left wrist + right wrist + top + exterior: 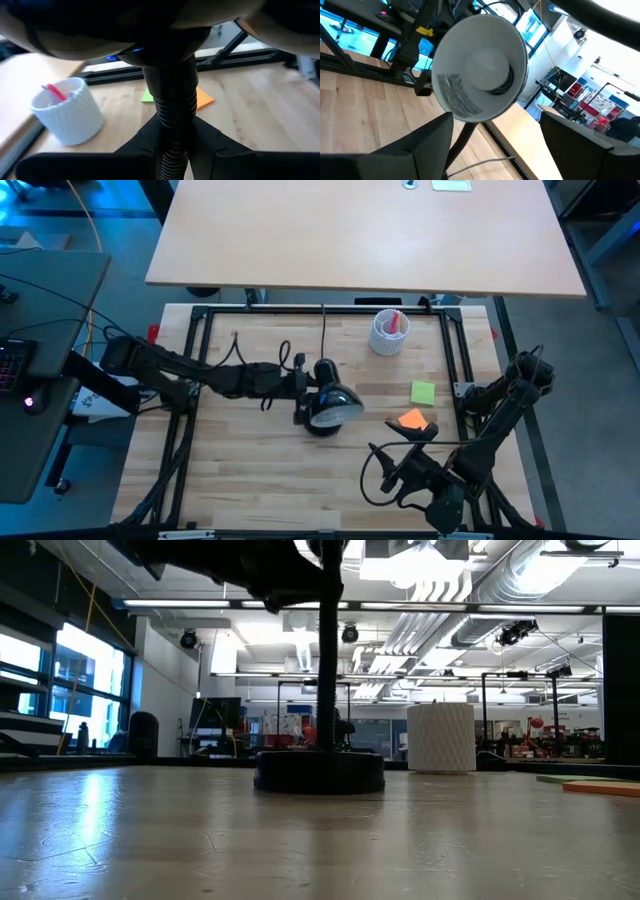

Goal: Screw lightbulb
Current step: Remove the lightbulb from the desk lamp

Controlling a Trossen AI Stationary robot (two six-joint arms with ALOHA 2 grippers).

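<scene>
Your left gripper [175, 144] is at the middle of the table and is clenched on the ribbed neck of the desk lamp [328, 406], one finger on each side of it. In the left wrist view the shade fills the top and is out of focus, so you see nothing of its inside there.

The lightbulb [484, 64] shows only in the right wrist view: it sits deep in the white inside of the round shade, at the socket. Its screw base is hidden, so how far it is screwed in you cannot tell. From above, the black shade covers the bulb completely.

Your right gripper [496, 119] is near the front edge of the table, released, with the fingers wide apart, facing the mouth of the shade and well apart from it.

In the low view only the lamp's base [320, 772] and stem are clear; the arm above is cut off. The white ribbed cup [390, 332] stands behind, and a green note [423, 392] and an orange note [412, 420] lie to the right
</scene>
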